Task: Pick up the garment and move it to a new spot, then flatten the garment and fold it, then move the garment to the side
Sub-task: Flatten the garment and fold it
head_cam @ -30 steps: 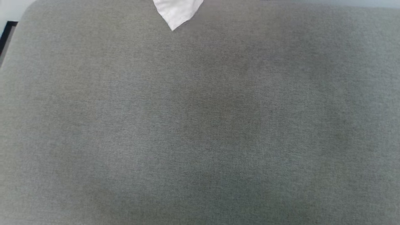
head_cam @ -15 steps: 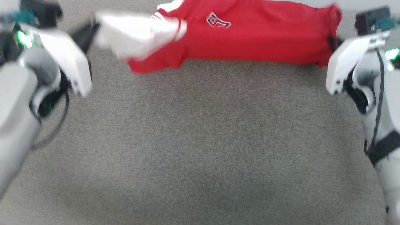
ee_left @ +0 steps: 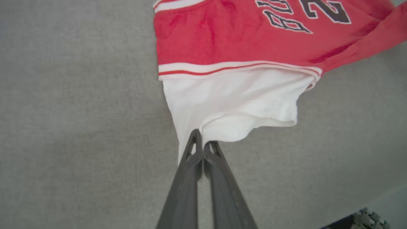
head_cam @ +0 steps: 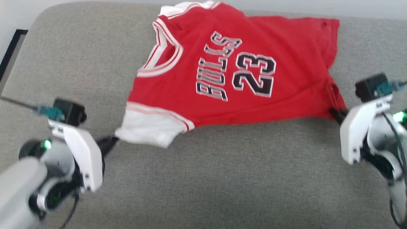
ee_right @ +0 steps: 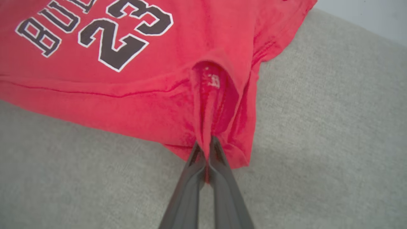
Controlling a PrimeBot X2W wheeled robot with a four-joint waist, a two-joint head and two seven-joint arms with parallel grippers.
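Red garment [head_cam: 222, 76] now lies print-up across the upper centre of the head view, "BULLS 23" readable, collar toward the upper left. 0.5 s ago it was a bunched band strung between both arms at the top of frame. 1 s ago only 1 white corner showed up there. The head camera shifted too, so not all of that is cloth motion.

Lower left: left gripper [head_cam: 109, 143], fingers [ee_left: 190, 165] pressed together, pinching the edge of the white sleeve [head_cam: 149, 132]. Right middle: right gripper [head_cam: 335, 114], fingers shut on a gathered red corner near the hem.

My read: relocation is done and flattening is underway, with both grips drawing the near edge toward the bottom of frame. It is not flat yet. The cloth at the right grip is puckered into a ridge, the near edge looks rolled, and the far sleeve at the top looks tucked under.

Edges: the far edge of the grey surface [head_cam: 203, 190] runs just behind the garment along the top of frame, and the upper-right hem corner sits near it. The surface rounds off at the upper left, with a black frame [head_cam: 11, 44] beyond. No room further up frame.

Open room: the whole lower half of frame, plus a strip left of the collar. Folding fits in the lower half. For parking it aside, the left looks roomier.
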